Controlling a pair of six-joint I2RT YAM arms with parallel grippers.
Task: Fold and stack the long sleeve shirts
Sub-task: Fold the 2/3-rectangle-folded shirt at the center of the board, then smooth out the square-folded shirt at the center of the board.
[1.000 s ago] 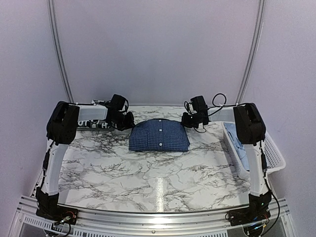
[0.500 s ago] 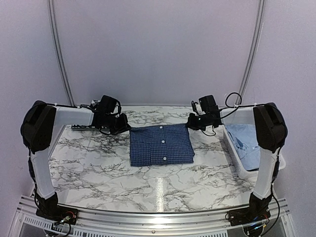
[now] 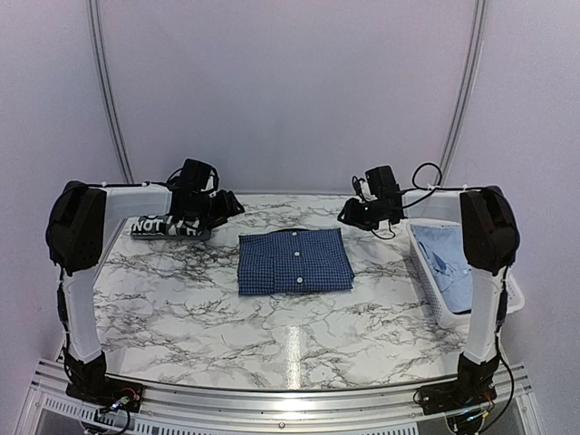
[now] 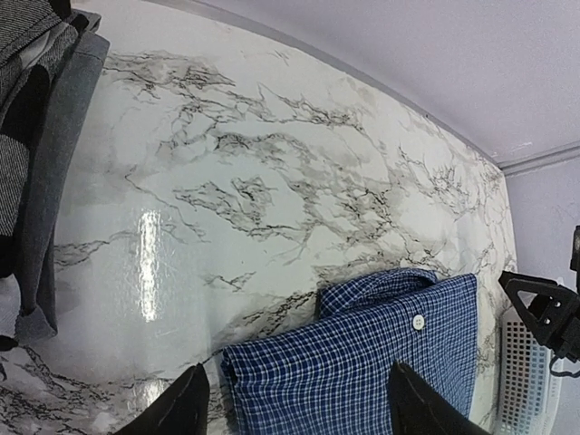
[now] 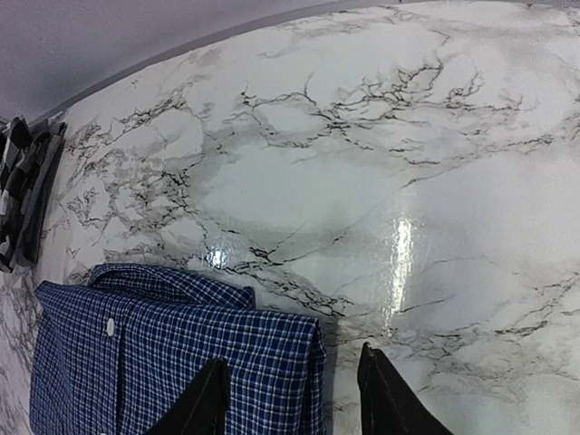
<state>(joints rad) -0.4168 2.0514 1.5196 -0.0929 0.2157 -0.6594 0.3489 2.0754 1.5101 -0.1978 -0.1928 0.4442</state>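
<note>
The left fingers (image 4: 186,403) and right fingers (image 5: 195,403) stand apart and empty, each over a far corner of the dark blue checked shirt (image 3: 294,260), which lies folded on the counter (image 3: 272,326) between them (squared up, I'd guess, for stacking with the black shirt (image 3: 168,225) with white lettering outside the left fingers).

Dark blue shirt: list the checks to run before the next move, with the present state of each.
1. Dark blue shirt folded and flat at mid table: ok.
2. Left jaws open, nothing between them: ok.
3. Right jaws open, nothing between them: ok.
4. No cloth caught on either arm, both raised near the shirt's far corners: ok as far as the top view shows.
5. Pale blue shirt folded: not ok, it lies loose in the basket.
6. Shirts stacked: not ok, the black shirt with white lettering lies apart at the far left corner.
</note>
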